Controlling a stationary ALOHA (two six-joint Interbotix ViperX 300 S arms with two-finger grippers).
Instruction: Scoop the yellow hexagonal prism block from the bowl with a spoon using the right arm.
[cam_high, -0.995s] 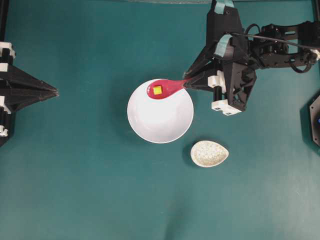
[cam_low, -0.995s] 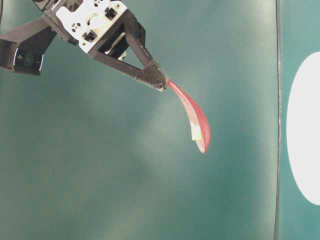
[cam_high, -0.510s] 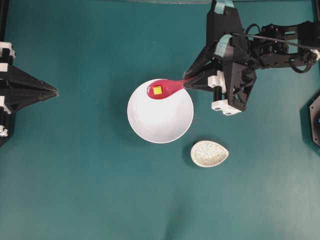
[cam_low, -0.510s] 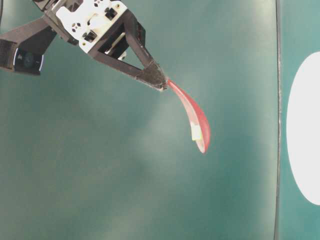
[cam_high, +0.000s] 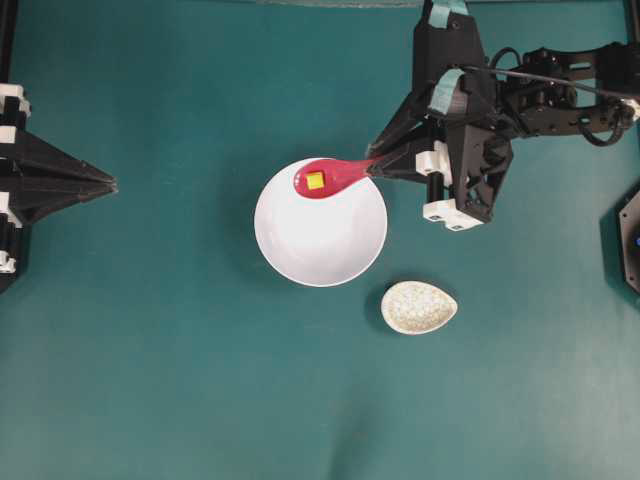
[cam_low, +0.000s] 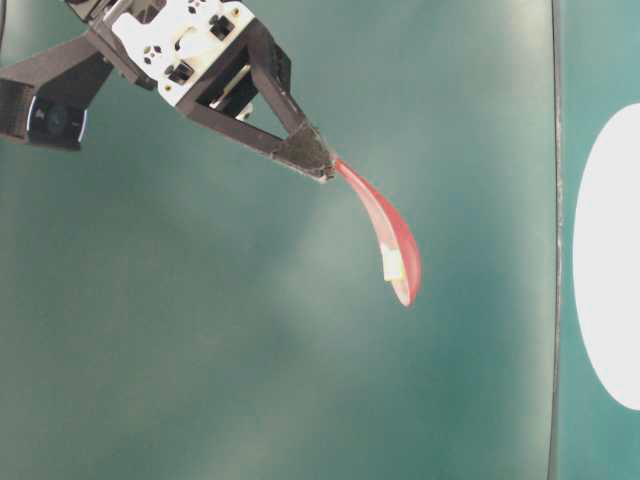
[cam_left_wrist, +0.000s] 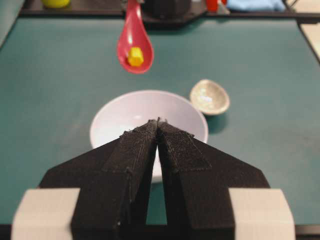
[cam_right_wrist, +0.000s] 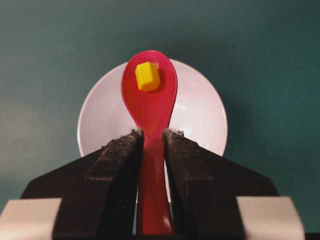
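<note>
My right gripper (cam_high: 372, 168) (cam_right_wrist: 152, 133) (cam_low: 318, 165) is shut on the handle of the pink-red spoon (cam_high: 330, 177) (cam_right_wrist: 150, 100) (cam_low: 385, 235) (cam_left_wrist: 134, 42). The spoon hangs in the air above the far rim of the white bowl (cam_high: 320, 235) (cam_right_wrist: 200, 115) (cam_left_wrist: 125, 112). In the spoon's hollow lies the yellow hexagonal prism block (cam_high: 315, 180) (cam_right_wrist: 147, 76) (cam_left_wrist: 135, 56) (cam_low: 393, 266). Nothing shows inside the bowl. My left gripper (cam_high: 112, 183) (cam_left_wrist: 158, 121) rests at the left edge of the overhead view, shut and holding nothing, pointing toward the bowl.
A small speckled beige oval rest (cam_high: 418, 307) (cam_left_wrist: 210, 96) lies on the teal table just right of and nearer than the bowl. A black fixture (cam_high: 629, 240) sits at the right edge. Coloured objects line the far edge in the left wrist view.
</note>
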